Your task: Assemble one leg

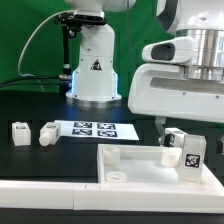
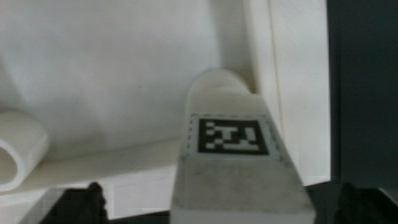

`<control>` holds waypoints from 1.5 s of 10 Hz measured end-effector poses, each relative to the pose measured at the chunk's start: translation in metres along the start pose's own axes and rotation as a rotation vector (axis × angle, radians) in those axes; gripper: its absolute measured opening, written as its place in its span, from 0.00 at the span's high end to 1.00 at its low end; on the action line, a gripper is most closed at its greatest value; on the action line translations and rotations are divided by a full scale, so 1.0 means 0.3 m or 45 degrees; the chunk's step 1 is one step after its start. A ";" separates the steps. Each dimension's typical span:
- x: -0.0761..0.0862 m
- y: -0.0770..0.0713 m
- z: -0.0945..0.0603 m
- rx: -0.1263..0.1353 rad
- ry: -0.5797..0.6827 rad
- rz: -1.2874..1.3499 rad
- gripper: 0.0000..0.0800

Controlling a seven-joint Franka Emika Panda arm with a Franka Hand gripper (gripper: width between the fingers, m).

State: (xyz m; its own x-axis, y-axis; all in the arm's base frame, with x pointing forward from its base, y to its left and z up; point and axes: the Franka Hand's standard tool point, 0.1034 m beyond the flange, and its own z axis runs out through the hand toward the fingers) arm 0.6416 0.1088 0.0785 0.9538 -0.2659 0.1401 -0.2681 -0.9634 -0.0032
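Note:
My gripper (image 1: 177, 139) is open around the leg (image 1: 190, 154), a short chunky white post with a black-and-white tag. The leg stands at the right end of the large white tray-like piece (image 1: 140, 158). In the wrist view the leg (image 2: 231, 150) runs out from between my dark fingers (image 2: 75, 203), its tag facing the camera. My gripper (image 2: 217, 208) shows at the frame's edge. The tray's raised rim (image 2: 267, 50) lies just beyond the leg's tip. A round white boss (image 2: 18, 150) of the tray sits beside it.
Two more white legs (image 1: 20, 131) (image 1: 48, 133) lie on the black table at the exterior view's left. The marker board (image 1: 92, 129) lies in front of the robot base (image 1: 92, 70). A green wall stands behind.

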 end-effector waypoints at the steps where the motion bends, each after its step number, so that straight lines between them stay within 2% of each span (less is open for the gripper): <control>1: 0.001 0.001 0.000 -0.001 0.000 0.014 0.22; 2: 0.001 0.001 0.000 0.000 0.000 0.035 0.44; 3: 0.000 0.001 0.000 0.000 0.000 0.129 0.61; 6: -0.001 0.001 0.002 -0.001 -0.001 0.437 0.64; 10: -0.012 -0.002 0.006 -0.015 -0.016 1.115 0.64; 12: -0.015 -0.002 0.009 0.023 -0.049 1.602 0.64; 15: -0.018 -0.011 0.010 0.045 -0.057 1.955 0.64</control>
State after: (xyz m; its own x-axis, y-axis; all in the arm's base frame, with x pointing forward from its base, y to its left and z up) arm 0.6377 0.1132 0.0748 -0.2277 -0.9725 -0.0492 -0.9632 0.2324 -0.1352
